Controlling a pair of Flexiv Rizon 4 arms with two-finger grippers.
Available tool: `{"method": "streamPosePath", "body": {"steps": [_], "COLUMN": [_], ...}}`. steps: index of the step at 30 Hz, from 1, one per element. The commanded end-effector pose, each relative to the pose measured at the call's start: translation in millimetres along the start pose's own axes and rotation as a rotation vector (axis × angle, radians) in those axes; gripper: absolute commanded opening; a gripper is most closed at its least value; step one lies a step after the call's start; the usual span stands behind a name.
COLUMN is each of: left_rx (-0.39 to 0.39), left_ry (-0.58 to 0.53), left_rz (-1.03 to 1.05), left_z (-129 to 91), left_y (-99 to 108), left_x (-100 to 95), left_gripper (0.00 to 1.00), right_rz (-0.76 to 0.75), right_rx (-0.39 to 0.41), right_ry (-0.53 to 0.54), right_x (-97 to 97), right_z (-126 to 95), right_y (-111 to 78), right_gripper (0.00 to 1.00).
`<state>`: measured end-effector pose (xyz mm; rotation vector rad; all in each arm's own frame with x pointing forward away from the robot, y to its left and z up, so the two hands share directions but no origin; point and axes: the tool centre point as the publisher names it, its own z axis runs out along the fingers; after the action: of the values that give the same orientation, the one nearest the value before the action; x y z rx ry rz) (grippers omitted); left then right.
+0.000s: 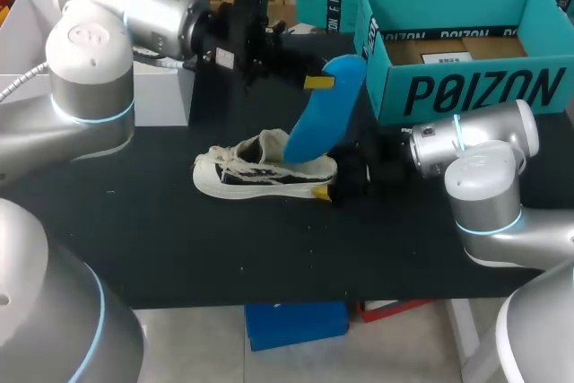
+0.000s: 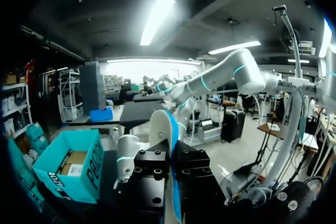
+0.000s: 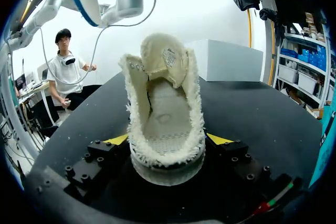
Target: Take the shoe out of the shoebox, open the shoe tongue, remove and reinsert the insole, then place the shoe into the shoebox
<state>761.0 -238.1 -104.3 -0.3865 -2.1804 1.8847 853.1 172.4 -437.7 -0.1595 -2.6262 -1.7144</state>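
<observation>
Shoe [image 1: 265,172]: cream with black patches, resting on its sole at the centre of the head view on the black bench [image 1: 179,248], toe toward the left of the frame, heel toward the right; outside the shoebox
Shoe interior [image 3: 165,124]: seen from the heel end in the right wrist view, with frayed collar edges, the tongue [image 3: 167,56] raised at the far end of the opening and a pale bare footbed showing
Insole [image 1: 325,114]: blue on one face, white on the other, out of the shoe and held upright just right of centre in the head view; lower end over the shoe's opening, contact there not discernible
Left fingers [image 1: 318,82]: pinching the insole near its upper end; in the left wrist view the insole [image 2: 169,140] stands edge-on, squeezed between the two black finger blocks [image 2: 152,166]
Right fingers [image 1: 320,193]: low on the bench at the shoe's right end, clamped on the heel; in the right wrist view a yellow tip [image 3: 116,139] presses against each side of the heel
Left arm [image 1: 134,6]: entering from the upper left of the head view
Right arm [image 1: 475,145]: entering from the right edge of the head view
Shoebox [image 1: 466,87]: teal, open-topped, at the upper right of the head view, brown cardboard floor showing inside, well apart from the shoe; also beside the left fingers in the left wrist view [image 2: 79,174]
</observation>
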Motion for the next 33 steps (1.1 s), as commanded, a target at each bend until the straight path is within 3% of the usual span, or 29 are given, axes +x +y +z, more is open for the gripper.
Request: {"method": "streamPosePath", "body": {"steps": [1, 6, 14, 19, 30, 33], "left_rx": [0.101, 0.147, 0.328, 0.324, 0.465, 0.457], "left_ry": [-0.043, -0.064, -0.051, -0.056, -0.04, -0.044], "left_rz": [-0.05, -0.092, -0.159, -0.159, -0.25, -0.251], "left_z": [0.4, -6.6, -12.0, -12.8, -20.8, -20.7], "left_y": [5.4, -1.9, -28.0, -36.9, -50.1, -50.9], "left_x": [6.9, 8.6, 18.8, 28.4, 53.8, 57.2], "left_gripper": [0.0, 0.0, 0.0, 0.0, 0.0, 0.0], "right_rz": [0.001, 0.001, 0.001, 0.001, 0.001, 0.001], "right_rx": [0.001, 0.001, 0.001, 0.001, 0.001, 0.001], "right_ry": [0.0, 0.0, 0.0, 0.0, 0.0, 0.0], "right_x": [-0.2, -0.2, -0.2, -0.2, -0.2, -0.2], "right_z": [2.1, 2.1, 2.1, 2.1, 2.1, 2.1], "right_y": [-1.2, -1.2, -1.2, -1.2, -1.2, -1.2], "right_gripper": [0.0, 0.0, 0.0, 0.0, 0.0, 0.0]}}
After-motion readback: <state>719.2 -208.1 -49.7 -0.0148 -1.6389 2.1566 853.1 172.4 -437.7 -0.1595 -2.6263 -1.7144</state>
